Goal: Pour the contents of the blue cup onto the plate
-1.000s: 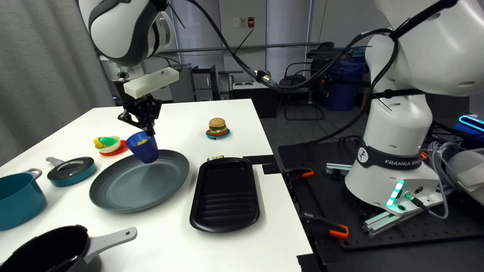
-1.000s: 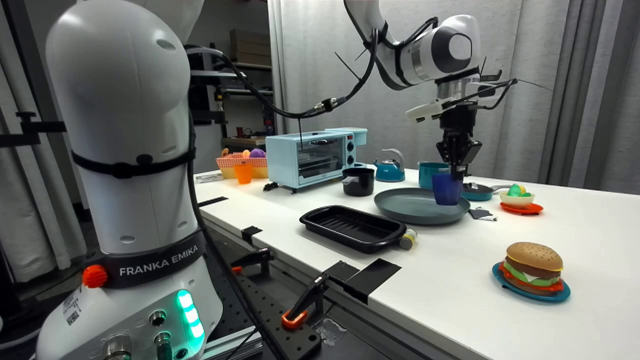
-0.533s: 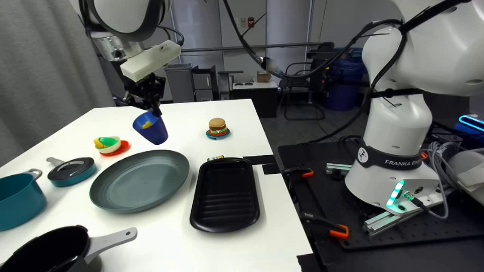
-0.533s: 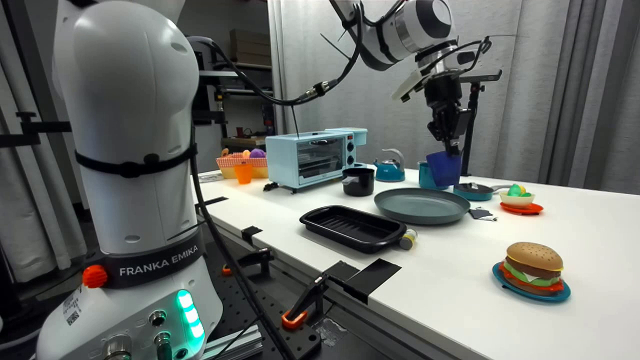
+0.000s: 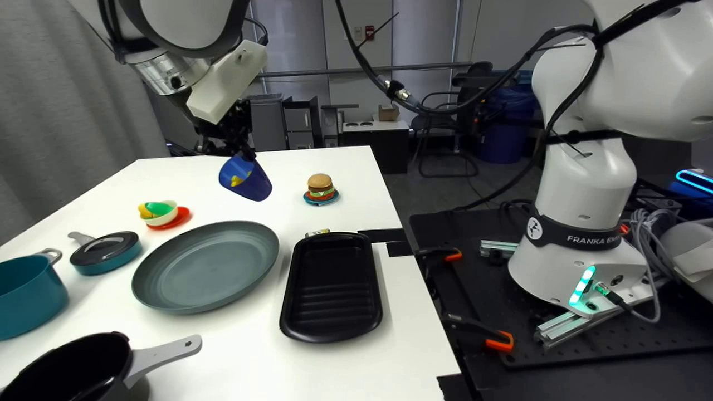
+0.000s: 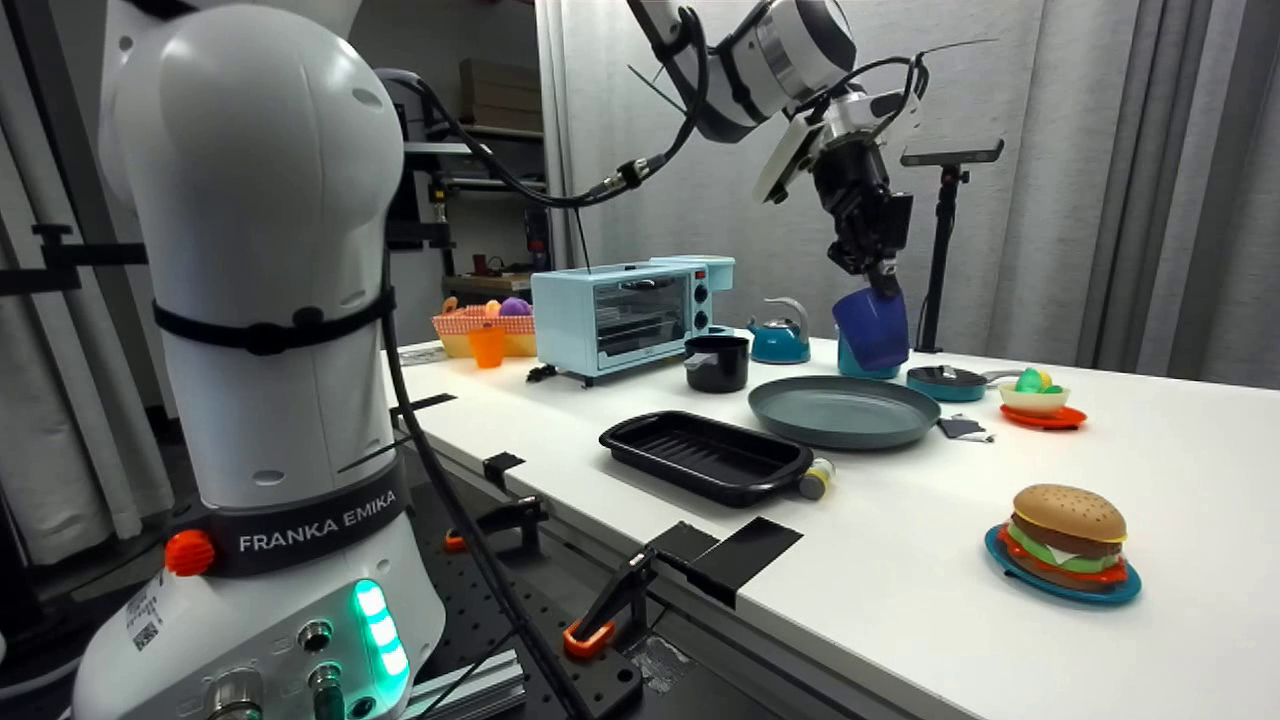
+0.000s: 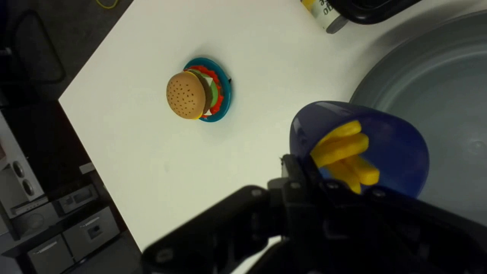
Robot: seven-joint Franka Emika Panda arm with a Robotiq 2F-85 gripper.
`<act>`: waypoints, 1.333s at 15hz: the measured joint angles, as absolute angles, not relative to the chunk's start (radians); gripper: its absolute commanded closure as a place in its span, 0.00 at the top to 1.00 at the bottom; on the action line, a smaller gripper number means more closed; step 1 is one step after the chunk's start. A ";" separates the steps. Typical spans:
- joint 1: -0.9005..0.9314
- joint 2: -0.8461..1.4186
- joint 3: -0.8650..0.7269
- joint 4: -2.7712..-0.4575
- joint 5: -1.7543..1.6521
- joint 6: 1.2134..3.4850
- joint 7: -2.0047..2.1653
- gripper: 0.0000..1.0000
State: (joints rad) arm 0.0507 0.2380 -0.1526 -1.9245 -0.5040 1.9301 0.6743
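My gripper is shut on the wall of the blue cup, near its rim. The cup also shows in both exterior views. It hangs in the air, tilted, its mouth turned toward the upper left in an exterior view. The contents, several yellow stick pieces, lie inside the cup and also show in its mouth in an exterior view. The dark grey-green plate lies on the table below, bare; it shows in the wrist view. There the cup overlaps the plate's rim.
A black grill pan lies beside the plate, with a small can at its end. A toy burger, teal pot, small teal pan, bowl of toy food and black pot stand around. A toaster oven stands further off.
My gripper has lifted the cup higher. It has shifted right in one exterior view and left in the other, and it tilts more. The pieces have stayed inside.
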 measured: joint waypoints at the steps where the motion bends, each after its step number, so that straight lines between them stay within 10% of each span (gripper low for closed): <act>1: 0.051 0.249 -0.147 -1.917 -0.525 1.915 0.674 0.01; 20: 0.092 0.506 -0.131 -1.635 -0.806 1.729 0.525 0.01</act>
State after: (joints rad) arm 0.0923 0.5065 -0.1307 -1.6347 -0.8064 1.7290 0.5252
